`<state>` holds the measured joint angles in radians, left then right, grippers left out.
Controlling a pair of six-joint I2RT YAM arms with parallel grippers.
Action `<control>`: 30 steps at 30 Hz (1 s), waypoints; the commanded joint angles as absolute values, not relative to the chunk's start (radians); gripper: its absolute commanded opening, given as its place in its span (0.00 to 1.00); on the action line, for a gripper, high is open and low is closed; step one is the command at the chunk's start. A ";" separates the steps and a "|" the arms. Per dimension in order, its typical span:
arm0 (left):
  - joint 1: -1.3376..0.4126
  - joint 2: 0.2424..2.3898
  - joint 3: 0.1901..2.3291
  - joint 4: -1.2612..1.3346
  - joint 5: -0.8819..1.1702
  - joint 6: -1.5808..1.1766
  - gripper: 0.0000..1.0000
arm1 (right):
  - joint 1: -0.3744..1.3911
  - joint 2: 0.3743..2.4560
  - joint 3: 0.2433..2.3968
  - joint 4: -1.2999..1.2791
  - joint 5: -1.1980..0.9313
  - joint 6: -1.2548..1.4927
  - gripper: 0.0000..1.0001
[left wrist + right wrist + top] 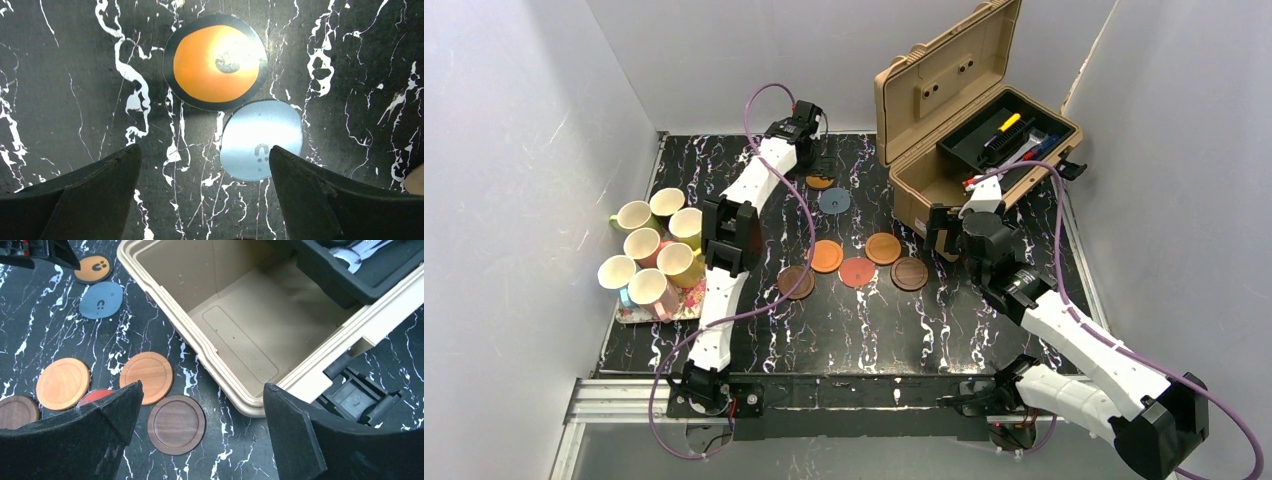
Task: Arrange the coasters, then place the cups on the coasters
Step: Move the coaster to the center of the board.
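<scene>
Seven coasters lie on the black marble table. An orange coaster with a dark mark (820, 181) (215, 61) and a grey-blue one (834, 201) (261, 140) sit at the back. My left gripper (819, 160) (204, 149) hangs open just above them, holding nothing. Mid-table lie two orange-brown coasters (826, 256) (883, 248), a red one (857, 272) and two dark brown ones (795, 282) (909, 273). My right gripper (936, 238) (202, 386) is open and empty by the front rim of the tan case. Several cups (649, 260) stand together at the left.
The cups rest on a floral tray (686, 308) by the left wall. An open tan case (964, 130) (240, 330) with a black tool insert fills the back right, its front rim close to my right gripper. White walls enclose the table.
</scene>
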<state>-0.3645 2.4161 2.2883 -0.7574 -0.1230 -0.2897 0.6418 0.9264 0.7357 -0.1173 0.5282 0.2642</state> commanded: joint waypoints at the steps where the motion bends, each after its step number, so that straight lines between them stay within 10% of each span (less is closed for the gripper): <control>1: -0.358 2.445 2.379 -0.784 -0.104 -0.227 0.98 | 0.640 0.921 0.731 -0.008 0.538 0.218 0.99; 30: -0.363 2.590 2.433 -0.695 -0.091 -0.109 0.98 | 0.639 0.986 0.709 0.090 0.515 0.218 0.99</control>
